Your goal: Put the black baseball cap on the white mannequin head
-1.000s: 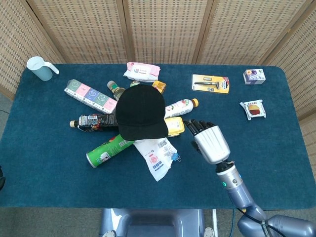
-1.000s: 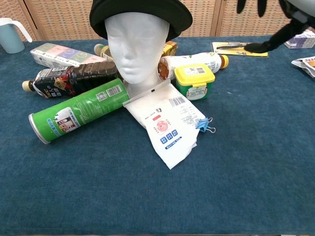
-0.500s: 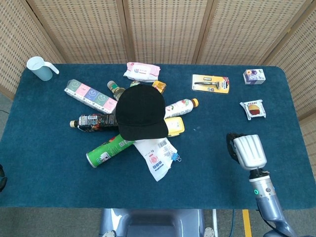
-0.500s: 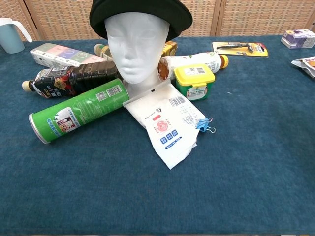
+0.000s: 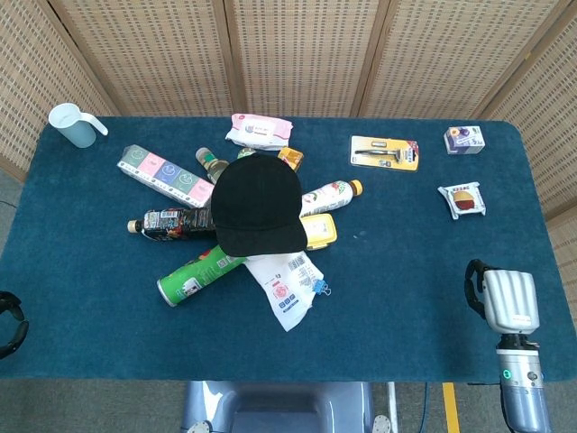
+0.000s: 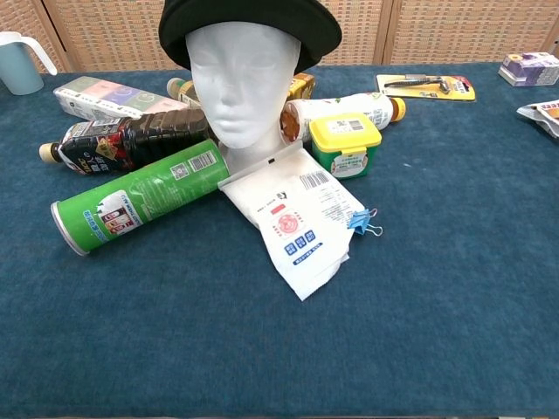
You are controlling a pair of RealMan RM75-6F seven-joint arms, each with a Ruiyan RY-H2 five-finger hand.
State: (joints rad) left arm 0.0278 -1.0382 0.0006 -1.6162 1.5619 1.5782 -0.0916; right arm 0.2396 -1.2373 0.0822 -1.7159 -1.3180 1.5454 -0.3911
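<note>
So the black baseball cap (image 6: 249, 26) is sitting on the white mannequin head (image 6: 232, 83), mid-table. Clutter packed all round it: green can (image 6: 135, 196) lying on its side, dark bottle (image 6: 122, 140) beside that, yellow-lidded tub (image 6: 345, 144), a white pouch (image 6: 297, 218) with a blue binder clip (image 6: 365, 223) at its edge. The right hand (image 5: 507, 299) is off at the table's near right edge, well apart from everything, back facing the camera, nothing in it, but can't tell how far its fingers are spread. The left hand (image 5: 11, 323) barely peeks in at the left edge, can't tell its state either
</note>
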